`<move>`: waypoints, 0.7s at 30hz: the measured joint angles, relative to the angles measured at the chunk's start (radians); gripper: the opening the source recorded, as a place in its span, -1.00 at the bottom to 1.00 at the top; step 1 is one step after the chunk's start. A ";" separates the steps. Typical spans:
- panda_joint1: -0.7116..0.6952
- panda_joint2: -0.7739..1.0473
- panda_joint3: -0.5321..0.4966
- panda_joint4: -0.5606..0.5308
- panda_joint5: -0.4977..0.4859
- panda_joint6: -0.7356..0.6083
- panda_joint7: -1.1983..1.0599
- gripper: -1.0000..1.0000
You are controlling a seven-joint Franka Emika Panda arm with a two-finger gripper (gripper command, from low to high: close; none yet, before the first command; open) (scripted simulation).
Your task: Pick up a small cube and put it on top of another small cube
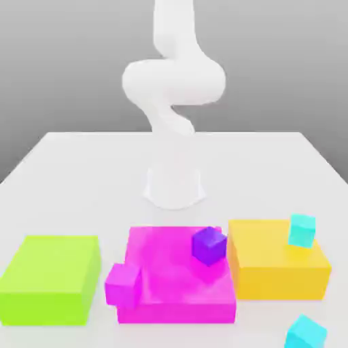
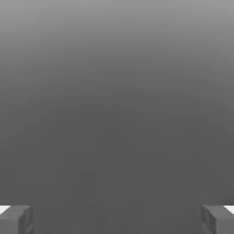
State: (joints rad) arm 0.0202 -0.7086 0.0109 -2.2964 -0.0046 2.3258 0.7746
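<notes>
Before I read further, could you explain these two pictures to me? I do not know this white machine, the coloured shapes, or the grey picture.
These are simulator renders. The white column is a robot arm on a white table, seen by a camera off the arm. On the table lie three flat blocks: green, pink and yellow. Four small cubes are there too: a purple one on the pink block, a magenta one at that block's corner, one cyan cube on the yellow block, and another cyan cube on the table. The grey picture comes from a camera on the arm's hand. Its tool shows as two grey fingertips far apart, so it is open and holds nothing.
</notes>
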 joint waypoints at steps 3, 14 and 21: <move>0.024 0.114 0.015 0.005 -0.005 0.032 -0.032 0.00; 0.097 0.513 0.081 0.020 -0.032 0.145 -0.138 0.00; 0.160 0.768 0.118 0.031 -0.065 0.216 -0.194 0.00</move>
State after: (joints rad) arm 0.1798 0.0592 0.1288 -2.2658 -0.0694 2.5422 0.5804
